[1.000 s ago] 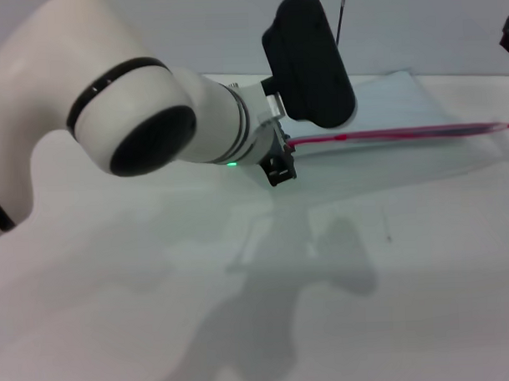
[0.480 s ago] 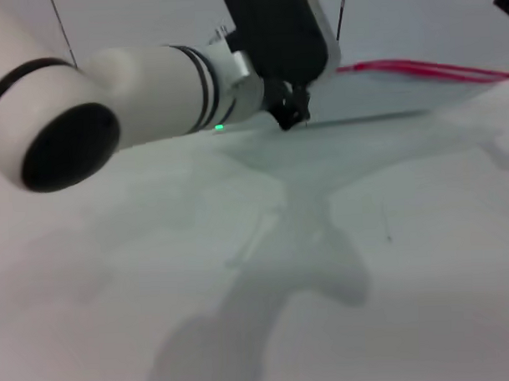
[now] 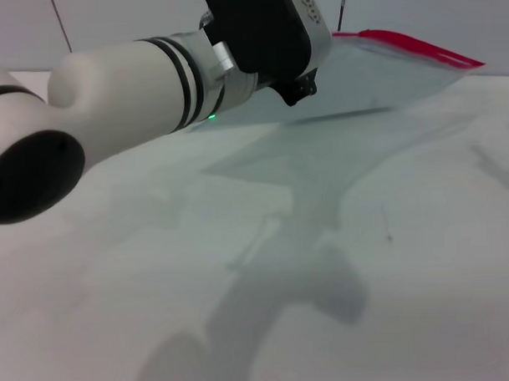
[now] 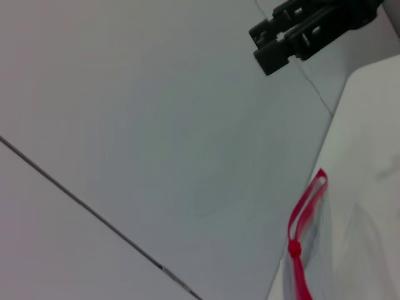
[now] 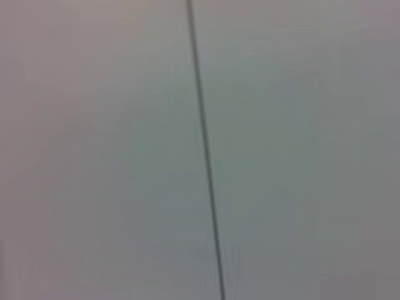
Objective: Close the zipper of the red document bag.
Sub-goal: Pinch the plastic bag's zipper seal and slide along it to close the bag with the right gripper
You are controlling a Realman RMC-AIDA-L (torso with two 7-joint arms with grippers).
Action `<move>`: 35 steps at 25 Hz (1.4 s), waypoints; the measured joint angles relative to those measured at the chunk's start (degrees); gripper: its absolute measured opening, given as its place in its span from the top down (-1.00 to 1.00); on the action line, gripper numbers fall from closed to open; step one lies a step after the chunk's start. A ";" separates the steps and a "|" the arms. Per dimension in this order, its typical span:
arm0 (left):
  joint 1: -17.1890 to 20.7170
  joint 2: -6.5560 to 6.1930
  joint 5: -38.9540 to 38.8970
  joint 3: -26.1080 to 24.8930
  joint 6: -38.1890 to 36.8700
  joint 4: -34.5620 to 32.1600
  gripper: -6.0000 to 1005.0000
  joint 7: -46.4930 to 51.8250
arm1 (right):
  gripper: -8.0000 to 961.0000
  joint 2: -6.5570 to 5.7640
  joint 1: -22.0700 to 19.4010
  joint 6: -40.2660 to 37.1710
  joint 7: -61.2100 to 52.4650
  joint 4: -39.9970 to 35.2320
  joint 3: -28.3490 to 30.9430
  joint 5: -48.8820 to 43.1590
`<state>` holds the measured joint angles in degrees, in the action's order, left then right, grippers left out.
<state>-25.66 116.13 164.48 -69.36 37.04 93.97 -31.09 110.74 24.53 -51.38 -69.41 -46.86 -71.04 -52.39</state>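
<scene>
The red document bag [image 3: 384, 81], a translucent pale pouch, hangs tilted above the white table [image 3: 365, 237]. Its zipper [image 3: 408, 45] is the bright red strip along the upper edge. My left gripper [image 3: 303, 78] holds the bag's left end, which is hidden behind the black wrist housing. In the left wrist view the zipper [image 4: 304, 215] runs away from the camera. Its two red strips stand apart at the far end, and a small red slider [image 4: 292, 249] sits nearer. My right gripper [image 4: 294, 34] hovers beyond the bag's far end, apart from it.
My white left forearm [image 3: 125, 86] crosses the upper left of the head view. A pale wall with a thin dark seam [image 5: 206, 162] fills the right wrist view. The bag and arm cast a shadow [image 3: 307, 264] on the table.
My left arm has risen and swung back, lifting the bag off the table. The red zipper edge went from low and level to high and slanted.
</scene>
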 joint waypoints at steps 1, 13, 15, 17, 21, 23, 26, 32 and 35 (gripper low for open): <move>0.12 0.01 -0.01 0.04 -0.39 0.07 0.88 -0.14 | -0.80 0.05 0.32 -1.98 -1.58 -0.02 2.18 -3.16; 0.25 0.06 -0.04 0.37 -1.04 0.17 0.88 -0.58 | -0.77 1.36 5.08 -14.82 -7.51 -1.53 15.57 -27.29; 0.27 0.06 -0.04 0.77 -1.56 0.17 0.88 -0.97 | -0.77 1.39 5.81 -16.24 -8.02 -1.54 16.19 -29.14; 0.36 0.07 -0.05 0.98 -2.15 0.17 0.88 -1.17 | -0.76 1.15 6.65 -18.64 -8.67 -1.35 16.78 -30.52; 0.59 0.06 -0.05 1.08 -2.46 0.24 0.88 -1.64 | -0.75 0.71 8.55 -22.95 -9.78 -0.90 17.76 -33.75; 0.61 0.06 -0.04 1.21 -2.47 0.24 0.88 -1.68 | -0.75 0.93 9.44 -23.48 -9.93 -1.20 17.94 -36.61; 0.53 0.06 -0.05 1.60 -2.49 0.25 0.88 -1.78 | -0.73 1.80 10.46 -22.42 -8.28 -1.63 17.98 -40.93; 0.21 0.06 -0.04 1.73 -2.50 0.33 0.88 -1.82 | -0.70 4.31 11.07 -17.11 -5.18 -4.77 18.14 -48.09; 0.19 0.06 -0.04 1.98 -2.50 0.31 0.88 -1.82 | -0.68 5.00 11.07 -15.66 -4.75 -6.40 17.73 -50.36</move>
<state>-25.47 116.19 164.44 -67.38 34.53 94.28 -32.91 115.74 35.60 -67.05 -74.16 -53.26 -53.32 -102.75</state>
